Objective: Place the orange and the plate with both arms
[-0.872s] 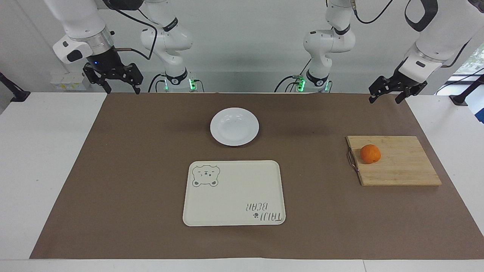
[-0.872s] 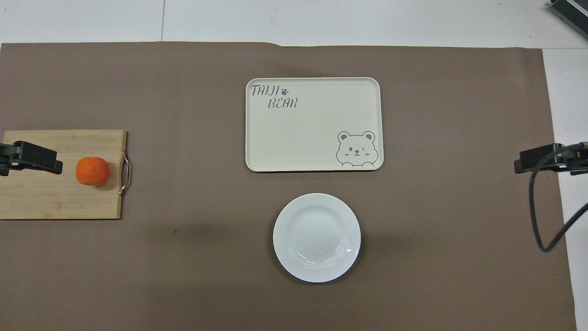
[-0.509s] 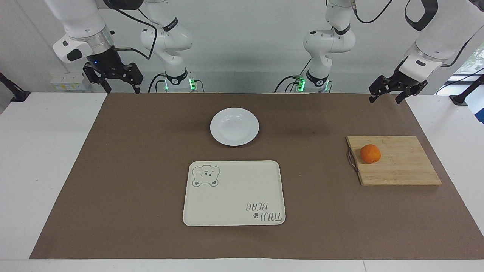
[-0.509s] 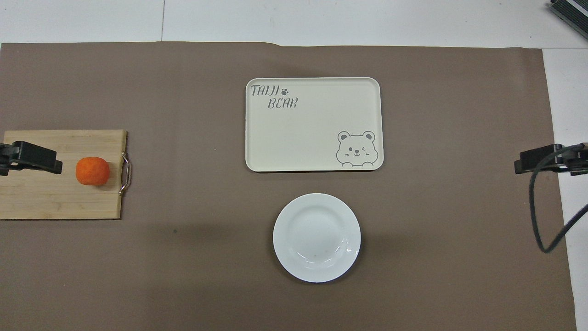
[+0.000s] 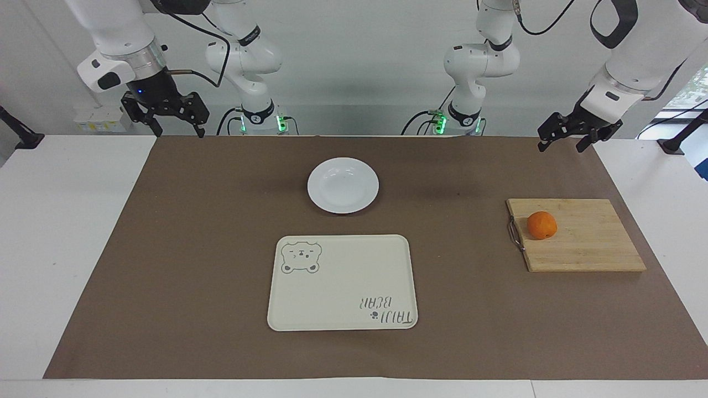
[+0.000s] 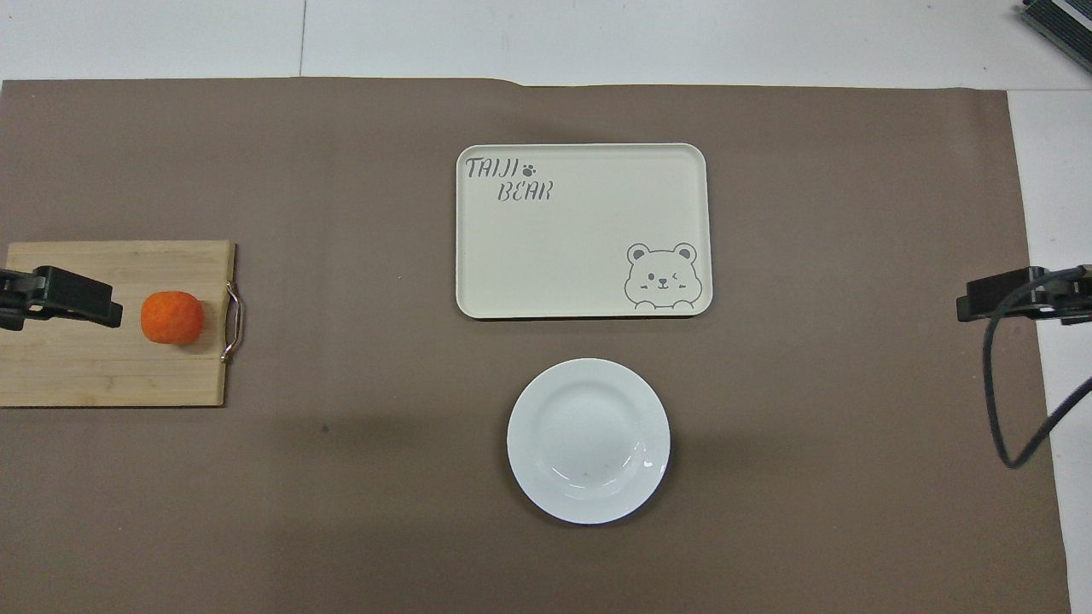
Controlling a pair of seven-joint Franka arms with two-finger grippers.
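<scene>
A brown paper mat (image 5: 166, 249) covers the middle of a white surface (image 5: 61, 232), with a pale wall above the robots' end.

Taking the cream bear tray (image 5: 343, 282) as the landmark and going across the facing view: the right tool (image 5: 174, 131) hangs empty, fingers apart, over the mat's edge at the right arm's end, well apart from everything. The plate (image 5: 343, 185) — round, white, nothing in it — lies just beside the tray, nearer to the robots than it. Toward the left arm's end from the tray sits a bamboo cutting board (image 5: 586, 243) with a metal handle (image 5: 514, 231) on the edge facing the tray; the orange (image 5: 541, 225) rests on it, close to that handle. The left tool (image 5: 561, 147) hangs over the mat's edge, also empty with its fingers apart.

The coming move likely turns on this: the orange lies on the tray's side of the left tool and well below it. Being round, it offers no long axis to line up with. The left arm is plainly the nearer one for the fruit; the plate lies about midway between the two bases, so it would fall to the right arm.
</scene>
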